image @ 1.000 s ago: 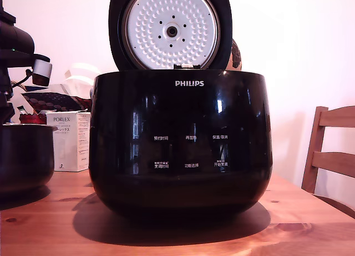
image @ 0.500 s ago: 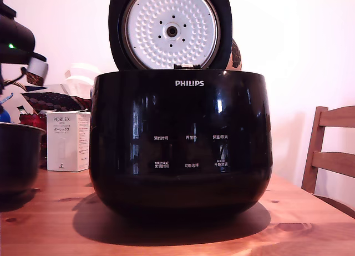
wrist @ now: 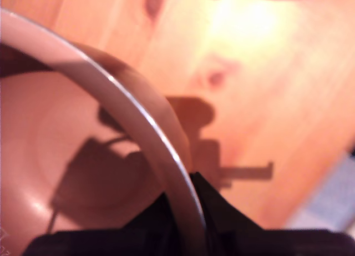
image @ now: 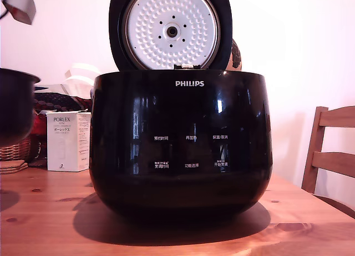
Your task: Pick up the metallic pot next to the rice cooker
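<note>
**Desk:** What does the frame show?

**Photographer:** A dark pot (image: 15, 107) hangs clear of the wooden counter (image: 50, 211) at the far left edge of the exterior view, well apart from the big black rice cooker (image: 180, 139) that fills the middle with its lid (image: 170, 29) up. Only the pot's right side is in frame; its shadow lies on the wood below.

**Desk:** And the grip?

**Photographer:** In the wrist view the jaws are narrow, pinched on the pot's pale rim (wrist: 138, 128), one dark finger inside the wall and one outside. The gripper (wrist: 188, 211) sits at a single spot on that rim. A small piece of the arm (image: 18, 5) shows at the top left corner of the exterior view.

**Desk:** What could go wrong from here?

**Photographer:** My reading: the hold is on one thin edge, so the pot's weight hangs off to one side. It could swing or slide out between the fingers, most likely on a sudden move. A drop would land it on the counter near the white box (image: 68, 140) and the baskets (image: 16, 151) behind. Carried to the right, it could knock the cooker's glossy side.

**Desk:** Anything else nearby?

**Photographer:** A wooden chair (image: 330, 150) at the far right, well clear.
</note>
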Controlling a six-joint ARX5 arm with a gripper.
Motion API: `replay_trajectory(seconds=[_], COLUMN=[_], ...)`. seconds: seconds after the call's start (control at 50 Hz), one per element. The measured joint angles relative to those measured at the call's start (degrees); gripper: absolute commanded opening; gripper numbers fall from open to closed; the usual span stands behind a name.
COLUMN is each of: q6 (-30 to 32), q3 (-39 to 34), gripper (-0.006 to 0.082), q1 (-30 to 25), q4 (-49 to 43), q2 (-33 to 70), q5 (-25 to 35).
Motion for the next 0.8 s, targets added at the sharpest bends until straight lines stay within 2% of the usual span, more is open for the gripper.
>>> replay_trajectory(seconds=[0.38,0.8], q6=[-3.26,-5.70], q3=[-0.02,1.95], gripper=[-0.0024,-0.0024], q1=[-4.98,-10.97], q4=[-4.00,-4.70], q2=[-7.67,-7.74], q5=[-0.07,-0.52])
